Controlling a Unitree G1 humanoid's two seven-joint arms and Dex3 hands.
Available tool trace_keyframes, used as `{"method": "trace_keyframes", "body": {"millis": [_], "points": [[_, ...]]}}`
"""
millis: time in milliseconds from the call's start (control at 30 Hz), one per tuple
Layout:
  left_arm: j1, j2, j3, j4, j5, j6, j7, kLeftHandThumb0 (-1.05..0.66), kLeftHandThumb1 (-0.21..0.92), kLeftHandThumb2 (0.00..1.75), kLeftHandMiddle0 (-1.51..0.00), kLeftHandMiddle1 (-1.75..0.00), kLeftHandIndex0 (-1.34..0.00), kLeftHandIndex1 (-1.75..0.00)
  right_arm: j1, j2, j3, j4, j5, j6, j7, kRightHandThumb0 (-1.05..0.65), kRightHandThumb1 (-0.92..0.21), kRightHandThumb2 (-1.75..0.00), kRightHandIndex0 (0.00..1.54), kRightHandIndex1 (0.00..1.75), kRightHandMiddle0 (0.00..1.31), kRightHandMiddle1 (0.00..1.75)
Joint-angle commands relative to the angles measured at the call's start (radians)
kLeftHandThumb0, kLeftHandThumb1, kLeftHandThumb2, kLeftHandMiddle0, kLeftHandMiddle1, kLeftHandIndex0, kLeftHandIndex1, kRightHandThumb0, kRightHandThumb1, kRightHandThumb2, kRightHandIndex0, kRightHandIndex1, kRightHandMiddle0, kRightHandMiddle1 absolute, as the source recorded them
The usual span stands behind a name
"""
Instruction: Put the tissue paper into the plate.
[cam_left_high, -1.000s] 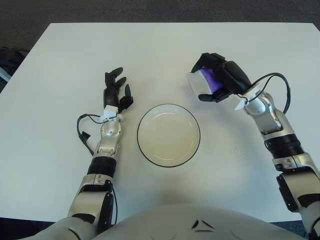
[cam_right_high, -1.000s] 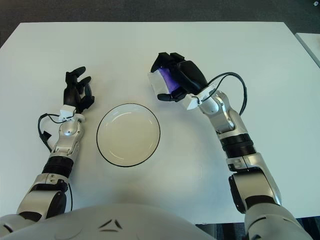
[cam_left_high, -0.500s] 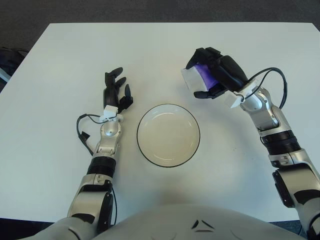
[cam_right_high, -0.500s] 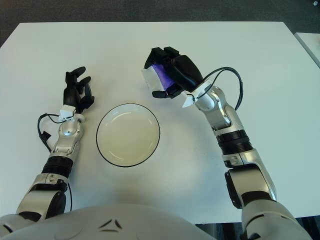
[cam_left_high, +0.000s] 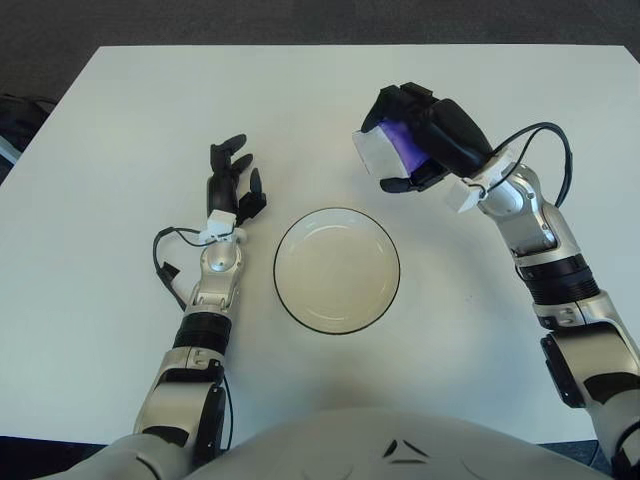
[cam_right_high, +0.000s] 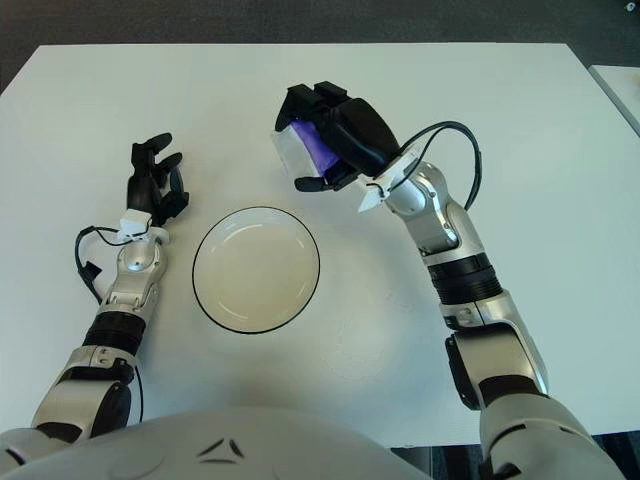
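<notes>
One tissue pack (cam_left_high: 385, 150), white and purple, is held in the curled fingers of the right hand (cam_left_high: 425, 135), raised over the tabletop (cam_left_high: 120, 110) just beyond the plate's (cam_left_high: 337, 270) far right rim. Plate sits near the middle of the tabletop. Left hand (cam_left_high: 230, 185) shows left of the plate, fingers loosely spread, nothing held.

No readable text, no labels, no brand marks, no numbers on anything in view
</notes>
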Motion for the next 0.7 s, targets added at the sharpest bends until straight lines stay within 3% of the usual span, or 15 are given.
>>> {"method": "trace_keyframes", "body": {"millis": [0, 267, 667], "points": [[0.115, -0.001, -0.007, 0.173, 0.03, 0.017, 0.002, -0.66, 0.92, 0.78, -0.28, -0.68, 0.0, -0.97, -0.012, 0.02, 0.016, -0.049, 0.027, 0.012, 0.038, -0.44, -0.43, -1.17, 1.21, 1.75, 0.52, 1.75], [0.087, 0.009, -0.004, 0.251, 0.022, -0.02, -0.004, -0.65, 0.92, 0.76, -0.26, -0.68, 0.0, -0.92, -0.01, 0.017, 0.033, -0.118, 0.058, 0.046, 0.131, -0.44, -0.41, -1.19, 1.2, 1.75, 0.53, 1.75], [0.043, 0.019, 0.015, 0.413, 0.009, -0.082, -0.002, -0.66, 0.92, 0.76, -0.26, -0.65, 0.0, -0.89, 0.009, 0.01, 0.045, -0.209, -0.017, 0.033, 0.144, -0.43, -0.46, -1.13, 1.2, 1.75, 0.5, 1.75]]}}
